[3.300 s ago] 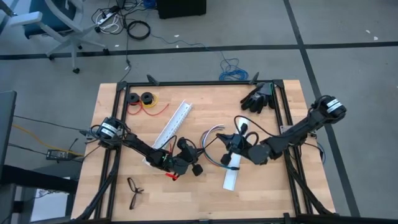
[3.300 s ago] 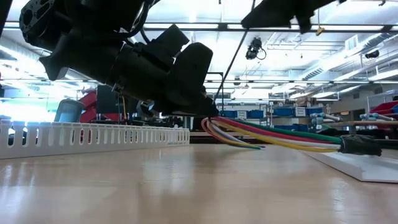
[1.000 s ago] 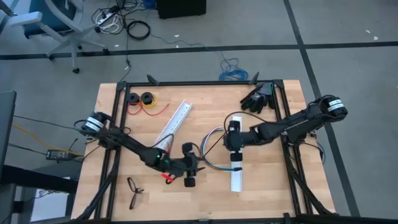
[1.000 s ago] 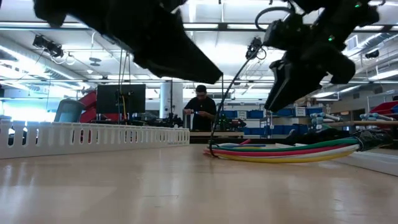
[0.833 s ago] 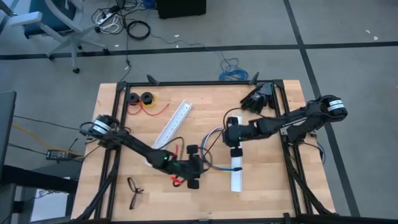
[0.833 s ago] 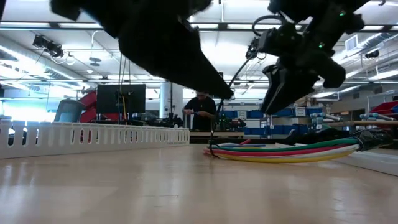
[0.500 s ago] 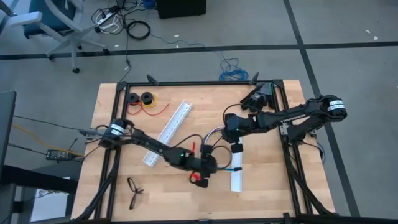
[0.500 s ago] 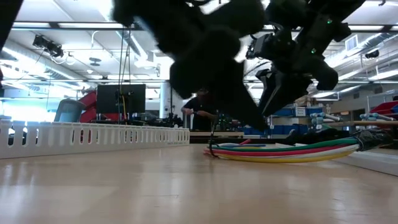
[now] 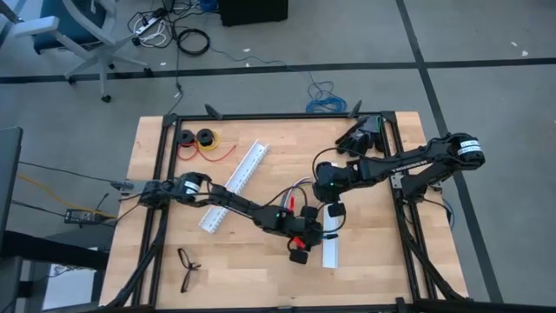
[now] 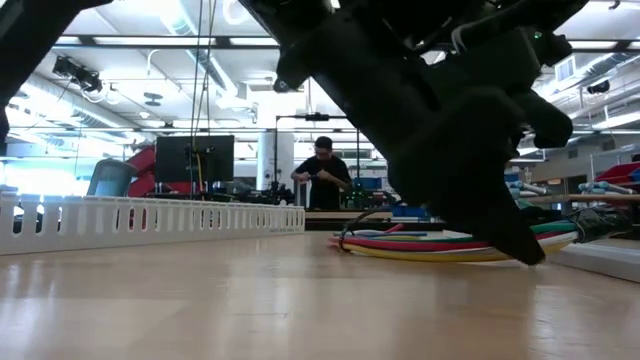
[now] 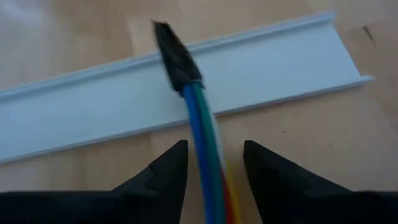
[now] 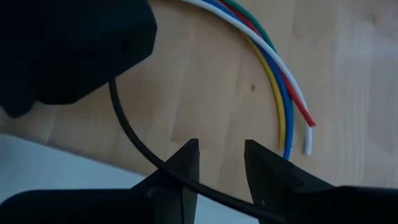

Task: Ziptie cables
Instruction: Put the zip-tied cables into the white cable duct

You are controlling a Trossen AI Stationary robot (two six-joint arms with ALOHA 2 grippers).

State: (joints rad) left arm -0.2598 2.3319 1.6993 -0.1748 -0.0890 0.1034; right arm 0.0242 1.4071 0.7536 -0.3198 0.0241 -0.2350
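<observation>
1. Two dark arms meet mid-desk (image 9: pixel 174 261), beside the flat white plastic rail (image 11: pixel 186 93).
2. Bundle of thin coloured cables (image 11: pixel 205 149) lies on the wood; its black connector end (image 11: pixel 175 56) rests on that rail.
3. Left gripper (image 11: pixel 213 163): fingers apart, straddling the cables, not clamped.
4. Right gripper (image 12: pixel 221 163): fingers apart over a thin black cord (image 12: pixel 134 146), near the cables' loose ends (image 12: pixel 292 118).

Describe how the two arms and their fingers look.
Both arms are dark, slim and jointed. The left arm carries small red and green spots near its wrist; the right arm has a pale ring at its shoulder joint. Each wrist view shows two black, tapering fingers.
</observation>
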